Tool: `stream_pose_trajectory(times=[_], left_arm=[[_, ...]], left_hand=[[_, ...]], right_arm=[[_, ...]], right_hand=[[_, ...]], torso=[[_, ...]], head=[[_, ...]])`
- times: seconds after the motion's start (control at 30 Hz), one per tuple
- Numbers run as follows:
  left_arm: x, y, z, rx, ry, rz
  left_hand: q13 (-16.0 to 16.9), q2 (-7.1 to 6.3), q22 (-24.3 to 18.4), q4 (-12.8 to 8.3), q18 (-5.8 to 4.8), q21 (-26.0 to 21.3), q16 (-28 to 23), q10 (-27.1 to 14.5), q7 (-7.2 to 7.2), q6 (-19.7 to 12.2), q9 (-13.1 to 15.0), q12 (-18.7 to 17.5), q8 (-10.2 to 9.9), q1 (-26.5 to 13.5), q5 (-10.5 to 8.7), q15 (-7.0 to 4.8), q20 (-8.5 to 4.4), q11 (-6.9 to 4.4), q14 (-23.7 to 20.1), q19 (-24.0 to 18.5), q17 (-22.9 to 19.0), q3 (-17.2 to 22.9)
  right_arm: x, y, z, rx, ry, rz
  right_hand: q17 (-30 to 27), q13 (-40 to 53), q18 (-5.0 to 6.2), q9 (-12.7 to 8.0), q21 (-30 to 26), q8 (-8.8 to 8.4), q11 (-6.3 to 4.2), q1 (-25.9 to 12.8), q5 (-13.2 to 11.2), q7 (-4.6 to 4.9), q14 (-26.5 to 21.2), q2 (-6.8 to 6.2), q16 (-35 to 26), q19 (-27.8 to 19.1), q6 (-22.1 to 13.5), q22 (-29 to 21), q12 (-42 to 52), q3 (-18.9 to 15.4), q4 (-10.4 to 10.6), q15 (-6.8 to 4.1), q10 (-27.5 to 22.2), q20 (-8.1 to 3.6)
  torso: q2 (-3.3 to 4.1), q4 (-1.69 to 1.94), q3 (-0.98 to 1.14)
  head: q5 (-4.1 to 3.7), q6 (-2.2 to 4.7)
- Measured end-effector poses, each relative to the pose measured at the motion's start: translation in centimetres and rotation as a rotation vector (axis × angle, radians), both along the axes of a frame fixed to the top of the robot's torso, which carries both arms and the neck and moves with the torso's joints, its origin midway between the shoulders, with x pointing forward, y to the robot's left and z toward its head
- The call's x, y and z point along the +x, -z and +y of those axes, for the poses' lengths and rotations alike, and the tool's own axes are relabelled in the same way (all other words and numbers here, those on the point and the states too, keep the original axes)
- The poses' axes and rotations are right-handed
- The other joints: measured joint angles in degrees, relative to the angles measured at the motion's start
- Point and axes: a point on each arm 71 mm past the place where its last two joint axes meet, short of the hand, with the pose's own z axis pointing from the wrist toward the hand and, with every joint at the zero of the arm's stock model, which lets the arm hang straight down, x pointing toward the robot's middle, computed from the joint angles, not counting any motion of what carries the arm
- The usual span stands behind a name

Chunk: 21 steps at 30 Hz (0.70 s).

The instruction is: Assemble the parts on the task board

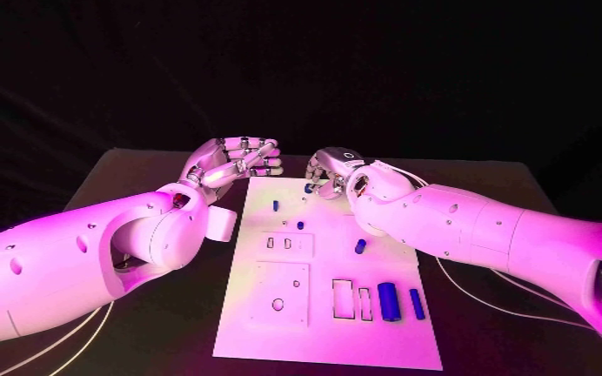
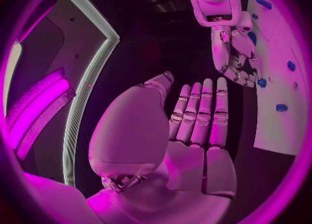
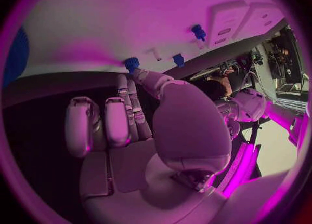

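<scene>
Right hand [image 1: 337,172] sits at the far edge of the task board [image 1: 329,341], fingers curled down near a small blue part [image 3: 132,63] at that edge. From my right wrist view only the thumb tip is at it; I cannot tell whether it is truly pinched. Left hand [image 1: 235,163] hovers off the board's far left corner, holding nothing, fingers [image 2: 202,110] straight and side by side, thumb apart from them.

On the board: two small blue parts [image 1: 276,205] near the far end, one more [image 1: 360,245] mid-board toward the right edge, and two upright-lying blue cylinders [image 1: 388,301] near the right front, just beside two slots.
</scene>
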Motion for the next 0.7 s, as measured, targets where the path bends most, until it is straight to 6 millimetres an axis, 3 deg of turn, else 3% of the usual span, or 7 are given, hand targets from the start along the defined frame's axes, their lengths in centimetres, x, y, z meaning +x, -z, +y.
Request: stream_pose_trajectory(times=[0.4, 0.57, 0.7], left_arm=[[0.0, -0.1, 0.1, 0.001, 0.000, 0.000], [0.1, -0.1, 0.4, 0.004, -0.007, 0.000], [0.2, 0.0, 0.8, 0.007, -0.015, 0.000]], left_hand=[[0.0, 0.00, 0.0, 0.0, 0.00, 0.0, 0.0, 0.0, 0.00, 0.0, 0.0, 0.0, 0.0, 0.0, 0.00, 0.00, 0.00, 0.00, 0.0, 0.0, 0.0, 0.0], [0.0, 0.00, 0.0, 0.0, 0.00, 0.0, 0.0, 0.0, 0.00, 0.0, 0.0, 0.0, 0.0, 0.0, 0.00, -0.01, 0.00, 0.00, -0.4, 0.0, 0.1, 0.0], [0.0, 0.00, 0.0, 0.0, -0.01, 0.0, 0.0, 0.0, 0.00, 0.0, 0.0, 0.0, 0.0, 0.0, 0.00, -0.01, 0.00, 0.00, -0.4, 0.0, 0.1, 0.0]], right_arm=[[-0.5, 0.0, -0.3, 0.004, -0.011, 0.006], [-1.2, -0.3, -2.6, 0.016, -0.003, 0.009], [-2.1, -1.5, -5.2, 0.055, 0.016, 0.005]], right_hand=[[-3.6, -0.5, 0.00, 0.1, -3.4, -2.39, 0.31, -0.9, -0.6, 0.24, -0.1, -1.57, -2.1, -2.9, -4.1, -3.2, 0.0, -1.6, 0.0, 0.49, -4.0, 0.40], [-3.6, -0.4, 0.00, 0.4, -3.4, -2.39, 0.32, -0.9, 0.2, 0.24, -0.1, -1.57, -2.3, -2.9, -4.1, -3.1, 1.0, -1.8, 0.1, 0.49, -4.0, 0.40], [-1.6, 0.6, 0.00, 0.7, -1.8, -2.52, 0.16, -1.3, 1.3, 0.47, -0.1, -2.01, -0.8, -1.3, -3.7, -0.7, 3.6, -3.0, 0.5, 0.49, -0.5, 0.30]], torso=[[0.01, -0.07, 0.00], [-0.07, -0.29, 0.09], [-0.15, -0.59, 0.15]], head=[[0.03, 0.02], [0.07, 0.11], [0.07, 0.29]])
